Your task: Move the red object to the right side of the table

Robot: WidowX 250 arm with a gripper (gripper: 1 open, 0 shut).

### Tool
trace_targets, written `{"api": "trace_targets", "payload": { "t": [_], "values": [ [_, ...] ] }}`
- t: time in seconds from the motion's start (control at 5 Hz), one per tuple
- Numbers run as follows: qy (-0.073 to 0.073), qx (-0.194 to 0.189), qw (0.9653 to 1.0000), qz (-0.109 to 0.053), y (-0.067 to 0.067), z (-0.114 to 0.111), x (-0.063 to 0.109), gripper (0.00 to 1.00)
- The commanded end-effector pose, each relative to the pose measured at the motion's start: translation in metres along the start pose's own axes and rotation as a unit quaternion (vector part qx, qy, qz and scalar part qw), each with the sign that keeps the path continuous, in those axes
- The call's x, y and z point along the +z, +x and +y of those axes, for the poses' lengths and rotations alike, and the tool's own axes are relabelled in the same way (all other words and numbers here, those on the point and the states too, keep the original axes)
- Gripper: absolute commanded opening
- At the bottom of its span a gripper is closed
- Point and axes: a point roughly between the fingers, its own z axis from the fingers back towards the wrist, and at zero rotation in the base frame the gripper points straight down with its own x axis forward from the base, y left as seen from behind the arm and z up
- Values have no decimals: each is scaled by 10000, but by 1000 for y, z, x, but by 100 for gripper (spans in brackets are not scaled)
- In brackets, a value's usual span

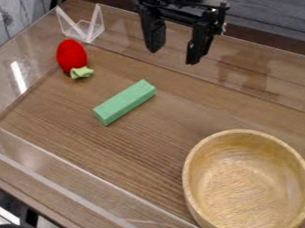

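The red object point(72, 57), a small rounded strawberry-like toy with a yellow-green leafy end, lies on the table point(183, 118) near its far left. My gripper point(174, 44) hangs above the far middle of the table, to the right of the toy and well apart from it. Its two black fingers point(152, 34) point down and stand wide open with nothing between them.
A green rectangular block point(124, 101) lies at the centre of the table. A round light wooden bowl point(249, 183) sits at the front right. Low clear acrylic walls point(68, 189) border the tabletop.
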Motion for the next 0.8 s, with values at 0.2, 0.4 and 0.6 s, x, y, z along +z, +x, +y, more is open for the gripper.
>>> {"api": "trace_targets", "payload": {
  "t": [0.2,0.4,0.6],
  "values": [
    [34,443,9990,-4,-8,47,-8,100],
    [80,667,9976,-137,-14,89,-7,100],
    [87,908,9954,-285,-17,128,-5,100]
  ]
}}
